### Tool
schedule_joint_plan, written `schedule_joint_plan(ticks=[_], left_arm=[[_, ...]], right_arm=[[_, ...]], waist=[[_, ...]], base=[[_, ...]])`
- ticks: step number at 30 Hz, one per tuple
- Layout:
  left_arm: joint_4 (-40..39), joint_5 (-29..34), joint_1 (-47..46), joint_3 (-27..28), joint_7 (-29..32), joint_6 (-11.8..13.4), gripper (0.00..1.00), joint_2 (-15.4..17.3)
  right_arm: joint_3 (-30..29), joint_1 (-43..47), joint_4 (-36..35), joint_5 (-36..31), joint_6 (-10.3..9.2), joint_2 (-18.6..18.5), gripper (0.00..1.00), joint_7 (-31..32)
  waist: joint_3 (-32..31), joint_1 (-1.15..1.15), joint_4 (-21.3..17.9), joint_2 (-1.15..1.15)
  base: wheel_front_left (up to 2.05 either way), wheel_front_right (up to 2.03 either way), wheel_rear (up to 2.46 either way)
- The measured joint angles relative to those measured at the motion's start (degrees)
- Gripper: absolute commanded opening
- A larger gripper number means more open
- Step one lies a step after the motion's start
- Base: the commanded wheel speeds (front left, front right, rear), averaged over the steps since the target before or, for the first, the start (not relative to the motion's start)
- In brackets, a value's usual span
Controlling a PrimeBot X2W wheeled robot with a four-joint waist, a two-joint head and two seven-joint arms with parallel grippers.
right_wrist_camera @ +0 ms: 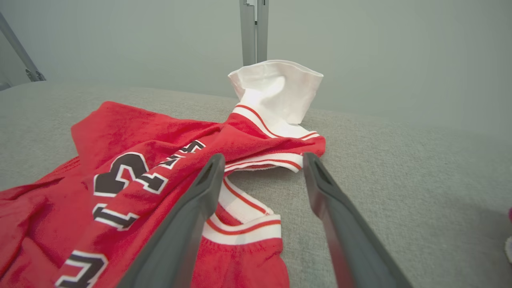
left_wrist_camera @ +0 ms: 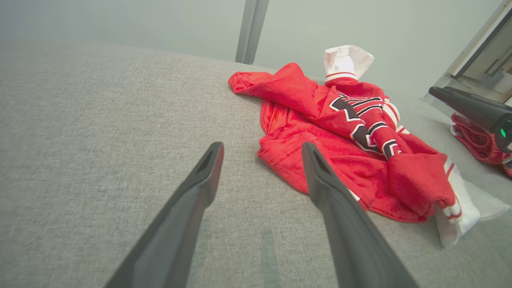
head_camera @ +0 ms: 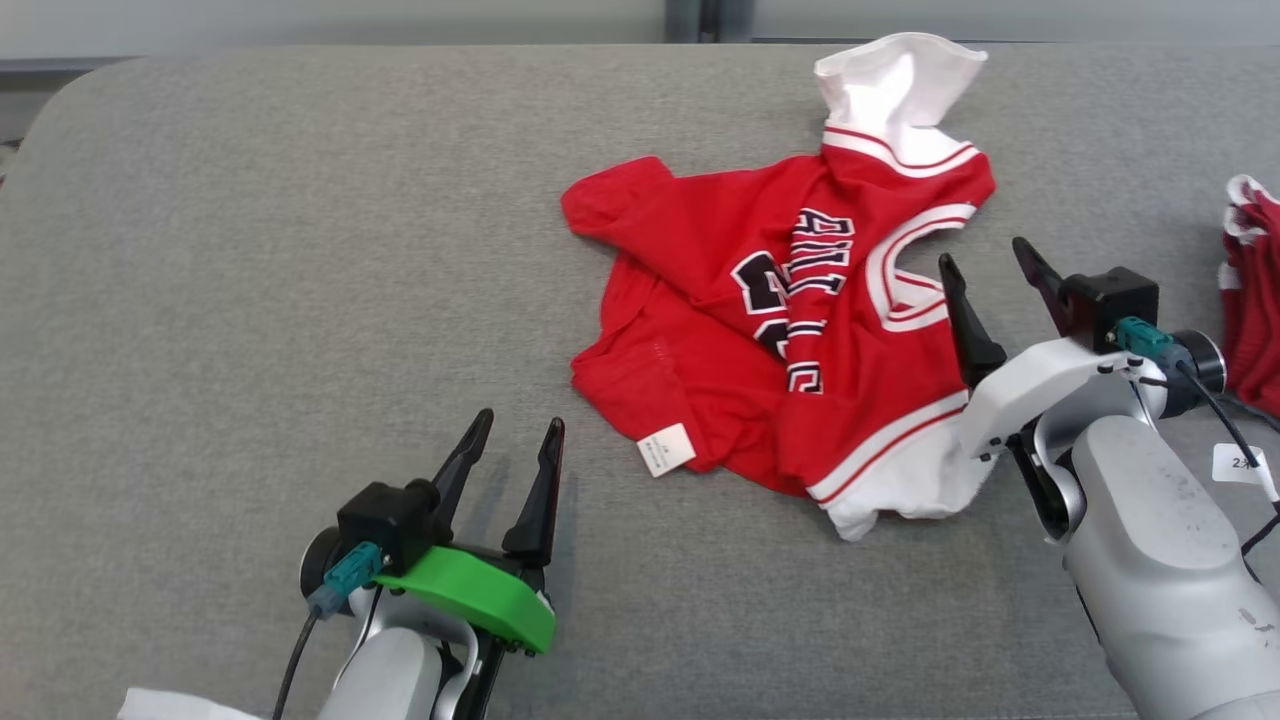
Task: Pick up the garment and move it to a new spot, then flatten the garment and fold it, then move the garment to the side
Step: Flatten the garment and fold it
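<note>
The garment (head_camera: 760,320) is a red jersey with white trim and black lettering, lying crumpled on the grey surface (head_camera: 300,250). A white part stands up at its far end. My right gripper (head_camera: 990,265) hovers open over the jersey's right edge with nothing between its fingers. In the right wrist view the garment (right_wrist_camera: 140,168) lies to the left, below the right gripper (right_wrist_camera: 262,158). My left gripper (head_camera: 520,425) is open, apart from the jersey, at the lower left. The left wrist view shows the garment (left_wrist_camera: 340,140) ahead to the right of the left gripper (left_wrist_camera: 262,148).
Another red and white cloth pile (head_camera: 1250,300) lies at the right edge of the surface. A pale wall (head_camera: 400,20) runs behind the far edge. A white scrap (head_camera: 180,705) shows at the bottom left. Open grey surface lies to the left of the jersey.
</note>
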Motion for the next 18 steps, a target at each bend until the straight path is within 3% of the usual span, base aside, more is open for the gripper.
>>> schedule_joint_plan(ticks=[7, 18], left_arm=[[5.14, -1.40, -4.69, -1.79, 0.00, -0.07, 1.00, -0.11], [19.06, 5.46, -15.61, 6.37, 0.00, 0.29, 1.00, 1.01]], right_arm=[[0.13, 4.31, -4.15, 1.14, 0.00, 0.51, 1.00, 0.00], [-0.67, 5.91, -7.45, 1.31, 0.00, 1.44, 1.00, 0.00]], waist=[[-0.31, 0.00, -6.88, 0.00], [1.50, 0.00, -17.07, 0.00]], base=[[0.00, 0.00, 0.00], [0.00, 0.00, 0.00]])
